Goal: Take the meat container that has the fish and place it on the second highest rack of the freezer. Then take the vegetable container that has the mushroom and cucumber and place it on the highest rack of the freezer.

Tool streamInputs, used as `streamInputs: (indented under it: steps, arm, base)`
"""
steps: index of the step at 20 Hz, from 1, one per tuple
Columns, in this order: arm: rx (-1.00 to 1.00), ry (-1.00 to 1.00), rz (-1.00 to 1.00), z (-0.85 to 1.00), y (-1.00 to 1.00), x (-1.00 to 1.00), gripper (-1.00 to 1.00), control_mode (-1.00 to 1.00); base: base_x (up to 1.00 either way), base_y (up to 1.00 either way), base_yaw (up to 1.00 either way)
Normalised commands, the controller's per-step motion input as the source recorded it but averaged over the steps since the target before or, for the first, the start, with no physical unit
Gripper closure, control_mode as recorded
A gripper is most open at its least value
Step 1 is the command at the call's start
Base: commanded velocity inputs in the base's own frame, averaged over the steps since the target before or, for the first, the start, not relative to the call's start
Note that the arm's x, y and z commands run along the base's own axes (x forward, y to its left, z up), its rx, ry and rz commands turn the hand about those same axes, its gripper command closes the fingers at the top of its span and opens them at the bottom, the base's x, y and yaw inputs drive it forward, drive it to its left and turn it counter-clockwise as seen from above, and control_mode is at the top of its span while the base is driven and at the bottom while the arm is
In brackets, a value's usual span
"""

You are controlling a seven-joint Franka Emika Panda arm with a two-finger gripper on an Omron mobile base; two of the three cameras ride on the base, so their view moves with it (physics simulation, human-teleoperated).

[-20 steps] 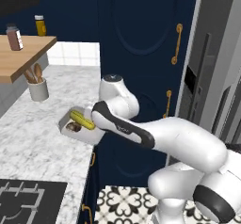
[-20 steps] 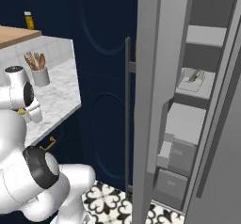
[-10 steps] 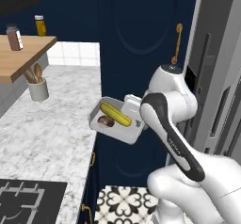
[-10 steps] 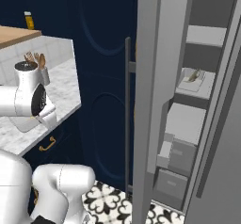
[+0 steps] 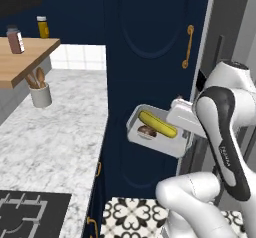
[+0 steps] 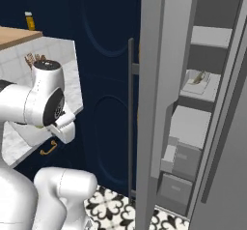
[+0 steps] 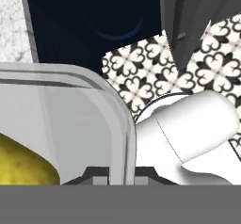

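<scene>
1. Claw [image 7: 121, 173] of ours is pinched tight on the rim of the vegetable container [image 5: 159, 132]. In the hand view one dark tip sits on each side of the tray's thin wall, right at the bottom edge.
2. We hold the tray up in the air in front of the navy cabinet [image 5: 150, 57]. It is off the tabletop [image 5: 55, 127] and hangs past its edge, over the patterned floor [image 5: 130, 214].
3. Inside the tray lie the cucumber [image 5: 157, 124] and the mushroom [image 5: 146, 131]. The mushroom sits just beside the cucumber, at about 7 o'clock from it in the left base view.
4. From the claw, the tray stretches away toward 9 o'clock in the left base view. The cucumber's long way runs from 10 o'clock to 4 o'clock, so one end points nearly at the claw.
5. The freezer [image 6: 159, 103] stands open, at about 3 o'clock from the tray in the left base view. We think the tray must swing that way next.
6. The highest rack [image 6: 211, 35] is bare on the part we can see, and well above the tray. We think the tray must rise a lot and go around the door's edge.
7. The fish [image 6: 198, 78] already rests in its container on the second highest rack [image 6: 190, 93], so we judge that half done.
8. The tray looks about level. We think it should stay level so nothing rolls out.
</scene>
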Motion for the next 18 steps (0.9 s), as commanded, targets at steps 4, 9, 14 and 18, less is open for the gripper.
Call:
streamInputs:
  steps: [4,9,14,18]
  arm:
    - [0.0,0.0,-0.15,0.16,-0.56,-0.87,1.0,-1.0]
    - [0.0,-0.01,-0.05,0.17,-0.19,-0.78,1.0,-1.0]
    - [0.0,0.0,0.0,0.06,-0.07,-0.18,1.0,1.0]
    - [0.0,0.0,0.0,0.0,0.0,0.0,1.0,1.0]
  base:
    - [0.0,0.0,0.0]
    - [0.0,0.0,0.0]
    - [-0.53,-0.2,-0.01]
    - [-0.63,-0.71,-0.07]
